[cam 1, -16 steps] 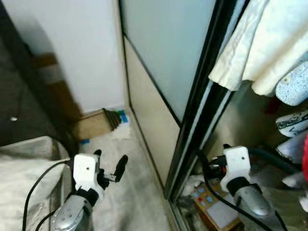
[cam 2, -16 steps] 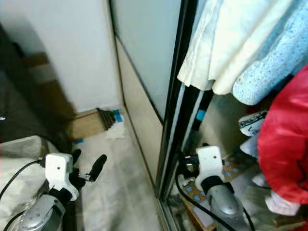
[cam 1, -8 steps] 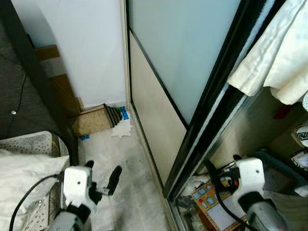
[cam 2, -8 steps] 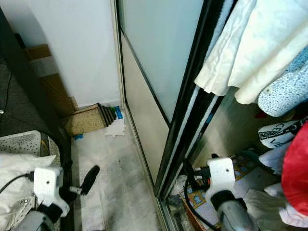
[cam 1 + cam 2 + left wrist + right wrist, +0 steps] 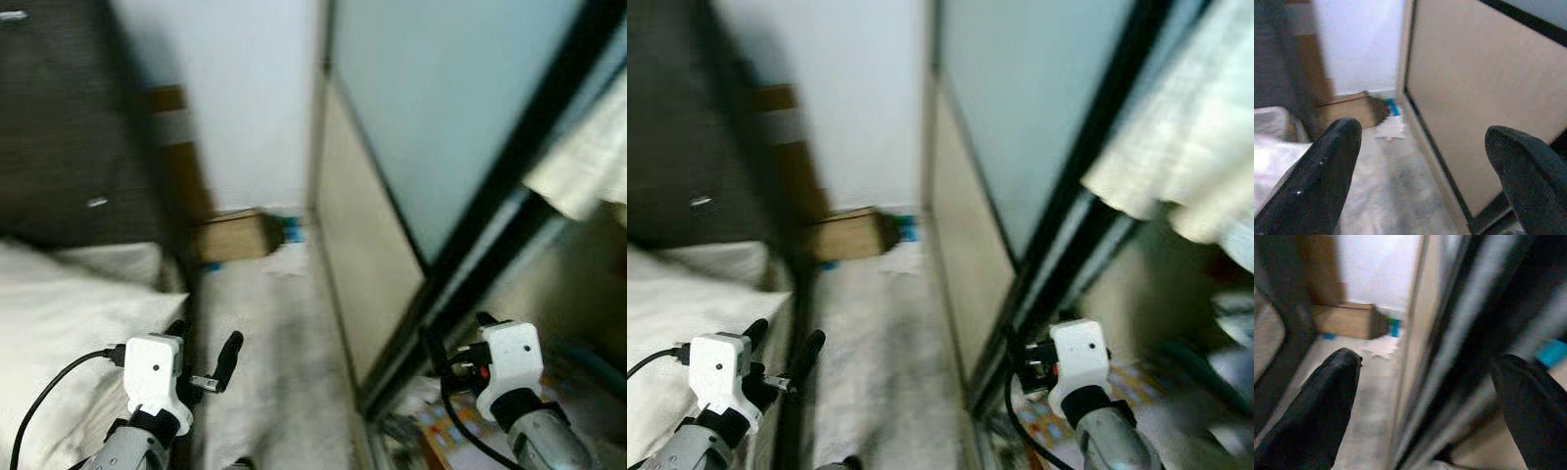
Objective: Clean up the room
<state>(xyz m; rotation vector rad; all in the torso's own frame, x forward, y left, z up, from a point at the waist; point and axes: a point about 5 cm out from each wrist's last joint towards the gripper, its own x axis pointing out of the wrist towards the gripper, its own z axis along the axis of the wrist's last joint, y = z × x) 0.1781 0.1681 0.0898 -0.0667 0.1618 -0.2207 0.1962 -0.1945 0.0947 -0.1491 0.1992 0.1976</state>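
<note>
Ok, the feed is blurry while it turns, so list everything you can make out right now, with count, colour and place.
Sliding wardrobe door: one, pale frosted panel over a beige panel, black frame, on the right.
Hanging clothes: a few, cream-white, inside the wardrobe, upper right; blurred.
Cardboard box: one, brown, on the floor against the white wall.
White scrap: one, on the floor beside the box.
Blue item: one, small, between the box and the door; too blurred to identify.
Bed: one, white bedding, on the left.
Dark panel: one, dark grey, above the bed.
Floor: pale grey strip between bed and wardrobe.
Left end effector: black fingers apart, above the floor strip.
Right end effector: black fingers apart, by the door frame.
</note>
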